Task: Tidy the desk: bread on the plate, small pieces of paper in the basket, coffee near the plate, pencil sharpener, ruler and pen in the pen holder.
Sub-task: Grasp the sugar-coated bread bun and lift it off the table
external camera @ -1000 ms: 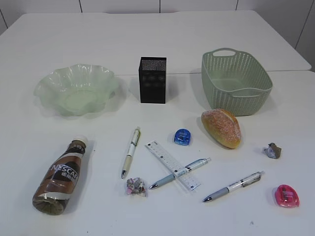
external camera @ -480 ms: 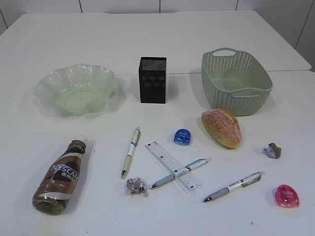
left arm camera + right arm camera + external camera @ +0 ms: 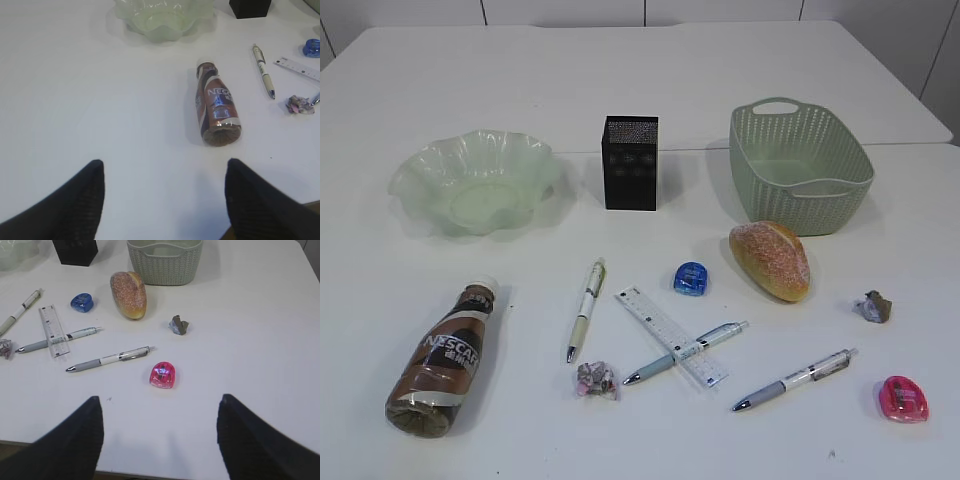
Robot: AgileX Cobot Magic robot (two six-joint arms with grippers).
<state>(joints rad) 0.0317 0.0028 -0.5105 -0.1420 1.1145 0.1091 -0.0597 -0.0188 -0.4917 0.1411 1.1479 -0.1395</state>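
The bread [image 3: 770, 260] lies in front of the basket [image 3: 840, 186]. On its side at the front left lies the coffee [image 3: 445, 355], below the plate [image 3: 420, 172]. The pen holder [image 3: 630, 165] stands between plate and basket. Three pens [image 3: 586, 308] [image 3: 685, 352] [image 3: 795, 380], the ruler [image 3: 670, 335], a blue sharpener [image 3: 690, 278], a pink sharpener [image 3: 904, 398] and two paper scraps [image 3: 597, 380] [image 3: 874, 306] are scattered on the desk. My left gripper [image 3: 162, 167] is open and empty, short of the coffee [image 3: 216, 110]. Open and empty too, my right gripper [image 3: 159, 400] is near the pink sharpener [image 3: 163, 375].
Neither arm shows in the exterior view. A seam crosses the desk [image 3: 880, 145] behind the containers. One pen lies across the ruler. The desk's front edge runs just under both grippers in the wrist views.
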